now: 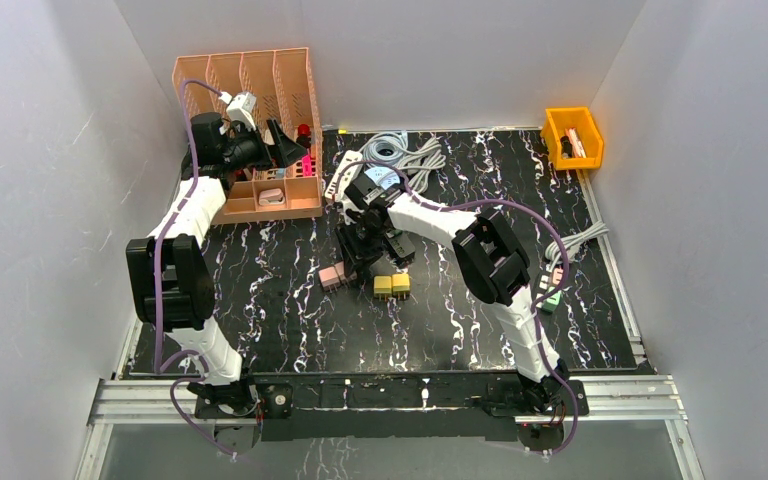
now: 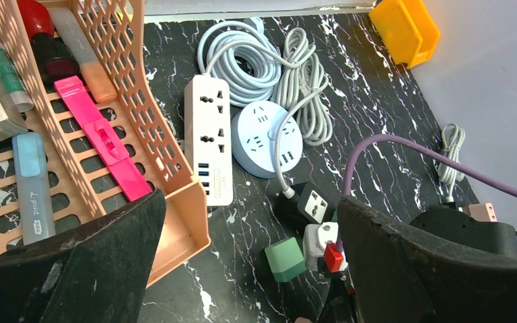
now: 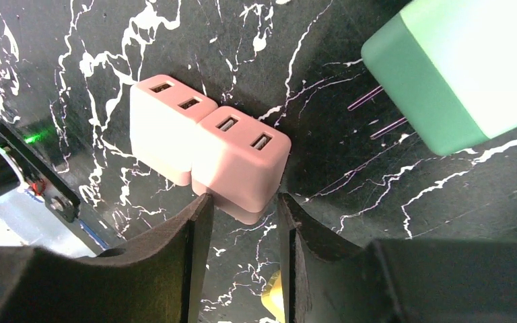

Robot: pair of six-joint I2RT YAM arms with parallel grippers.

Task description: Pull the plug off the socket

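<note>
R gripper (image 3: 243,205) narrowly open, tips at pink adapter pair (image 3: 209,145), likely setting them side by side | L gripper (image 2: 249,222) wide open, parked at its 11 o'clock

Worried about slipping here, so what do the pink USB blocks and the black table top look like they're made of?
The pink USB blocks look like moulded plastic, matte: even colour, rounded edges, no sharp glints. The table top is smooth black with white marble-like veins and a sheen; stone or a printed sheet, I cannot tell.

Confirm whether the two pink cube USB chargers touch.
Touching: right wrist view shows the paler pink charger flush against the darker pink charger, no gap.
</note>
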